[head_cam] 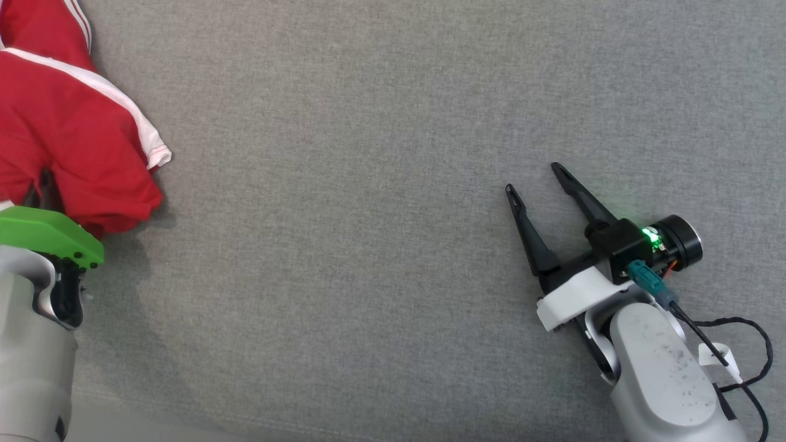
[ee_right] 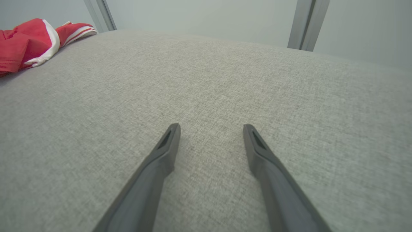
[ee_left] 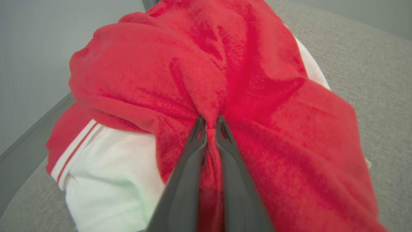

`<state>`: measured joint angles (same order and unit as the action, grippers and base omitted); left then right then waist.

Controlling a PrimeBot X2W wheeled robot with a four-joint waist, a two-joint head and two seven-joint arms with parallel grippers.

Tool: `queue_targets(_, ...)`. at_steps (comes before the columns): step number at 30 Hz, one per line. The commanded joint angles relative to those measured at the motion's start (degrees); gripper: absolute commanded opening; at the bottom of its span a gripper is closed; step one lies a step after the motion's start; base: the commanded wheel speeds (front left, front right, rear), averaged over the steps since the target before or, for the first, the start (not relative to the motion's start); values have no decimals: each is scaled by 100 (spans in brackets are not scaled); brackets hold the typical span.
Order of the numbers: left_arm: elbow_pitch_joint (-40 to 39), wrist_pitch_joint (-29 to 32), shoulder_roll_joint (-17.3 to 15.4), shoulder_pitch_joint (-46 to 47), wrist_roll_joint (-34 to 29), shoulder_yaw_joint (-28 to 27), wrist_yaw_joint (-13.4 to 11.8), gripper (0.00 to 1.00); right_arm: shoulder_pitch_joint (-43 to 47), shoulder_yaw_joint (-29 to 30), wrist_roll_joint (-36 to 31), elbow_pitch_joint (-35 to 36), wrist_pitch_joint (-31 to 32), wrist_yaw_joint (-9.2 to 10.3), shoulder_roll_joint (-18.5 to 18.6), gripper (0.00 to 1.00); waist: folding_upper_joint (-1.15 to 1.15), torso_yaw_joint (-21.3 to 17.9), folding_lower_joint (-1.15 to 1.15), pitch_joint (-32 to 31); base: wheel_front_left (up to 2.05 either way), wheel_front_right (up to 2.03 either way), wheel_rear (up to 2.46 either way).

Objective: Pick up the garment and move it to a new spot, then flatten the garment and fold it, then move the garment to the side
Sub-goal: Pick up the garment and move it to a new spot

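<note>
In the left wrist view, the left gripper (ee_left: 210, 119) has its two fingers pinched together on a raised fold of the red-and-white garment (ee_left: 257, 96); in the head view those fingertips are buried under the cloth, with the green wrist cover (head_cam: 49, 233) and pale forearm (head_cam: 31, 356) at lower left; the garment lies bunched at the far left of the grey surface (head_cam: 368, 276); the right gripper (head_cam: 533, 177) rests low at lower right, fingers spread, well apart from the garment.

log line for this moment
stage: pick up | left tool: shut on garment | right tool: open, empty | garment: crumpled on grey surface
</note>
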<state>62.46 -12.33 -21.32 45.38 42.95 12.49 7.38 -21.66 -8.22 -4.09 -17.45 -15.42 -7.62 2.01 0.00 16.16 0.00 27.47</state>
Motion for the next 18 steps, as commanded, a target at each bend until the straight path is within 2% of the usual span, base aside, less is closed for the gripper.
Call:
queue_targets(1, -4, -61, -56, 35, 80, 63, 14, 0, 243, 89, 47, -166, 48, 24, 148, 100, 0, -11, 0, -110, 0, 0, 0)
queue_targets(5, -137, -224, -215, 146, 119, 217, 14, 0, 281, 40, 167, -135, 40, 18, 114, 100, 0, -38, 0, -332, 0, 0, 0)
queue_targets(9, -768, -299, -496, 352, -110, 107, 14, 0, 336, 27, 321, -82, 27, 17, 108, 100, 0, -103, 0, -594, 0, 0, 0)
queue_targets(14, -1984, -289, -440, 276, -360, -413, 14, 0, 499, 1, 450, -20, 27, 17, 102, 100, 0, -333, 0, -903, 0, 0, 0)
queue_targets(18, -2824, -290, -258, 187, -574, -287, 14, 0, 605, -13, 611, 19, 27, 17, 103, 100, 0, -642, 0, -1107, 0, 0, 0)
